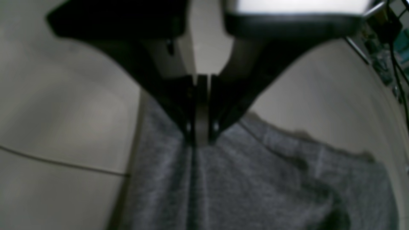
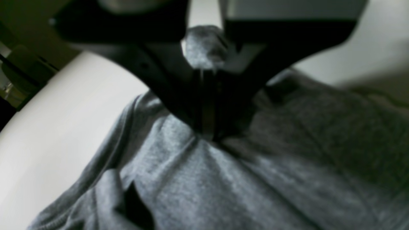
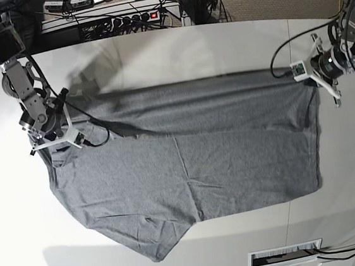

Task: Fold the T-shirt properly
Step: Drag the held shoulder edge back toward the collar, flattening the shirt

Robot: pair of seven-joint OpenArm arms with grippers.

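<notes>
The heather-grey T-shirt point(image 3: 187, 164) lies spread across the white table point(image 3: 156, 52), with its upper part doubled over in a long fold. My left gripper point(image 3: 313, 84) is at the shirt's right top corner. In the left wrist view it point(image 1: 201, 140) is shut on the fabric edge point(image 1: 255, 179). My right gripper point(image 3: 61, 142) is at the shirt's left end. In the right wrist view it point(image 2: 207, 134) is shut on a pinch of the cloth point(image 2: 223, 185), and a bunch of fabric shows between its fingers. A sleeve points toward the table's front left.
A power strip point(image 3: 128, 18) and cables lie beyond the table's far edge. A slotted vent point(image 3: 286, 256) sits at the front edge. A seam point(image 3: 293, 159) runs across the table on the right. The left arm's cable point(image 3: 283, 49) loops over the table.
</notes>
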